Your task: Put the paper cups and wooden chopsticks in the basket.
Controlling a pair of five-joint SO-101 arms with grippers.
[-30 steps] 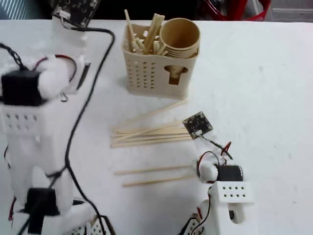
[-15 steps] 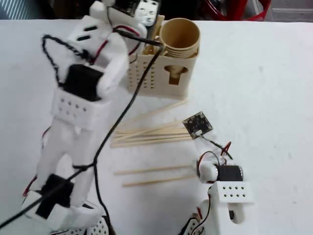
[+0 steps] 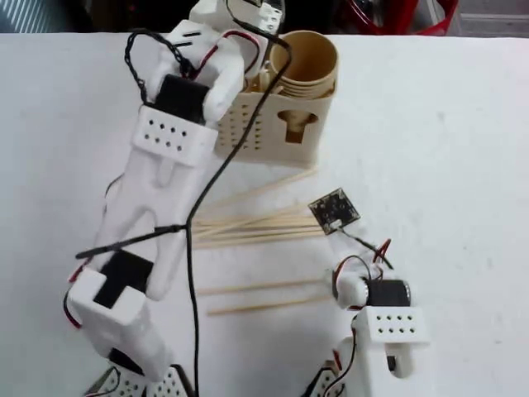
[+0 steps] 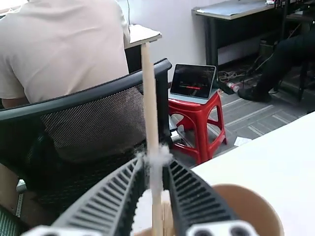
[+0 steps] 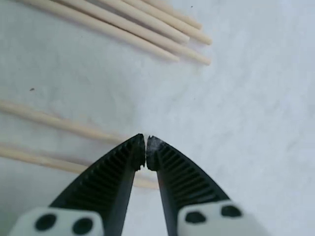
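Low in frame, the right claw (image 5: 146, 147) is pinched closed on nothing beside loose chopsticks (image 3: 256, 227) on the counter (image 3: 446, 124). At upper centre the left claw (image 4: 153, 167) clamps one chopstick (image 4: 149, 98) upright over the basket (image 3: 273, 132) holding the paper cups (image 3: 304, 58): likely the drop-off step, calling next for lowering and release

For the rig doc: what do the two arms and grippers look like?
Both arms are white printed shells with black servo blocks and dot-grid panels. The left arm carries a black cable plus red wires; the right arm has red and black wires to a black circuit board. The left gripper and right gripper are black and ribbed, on white bases.
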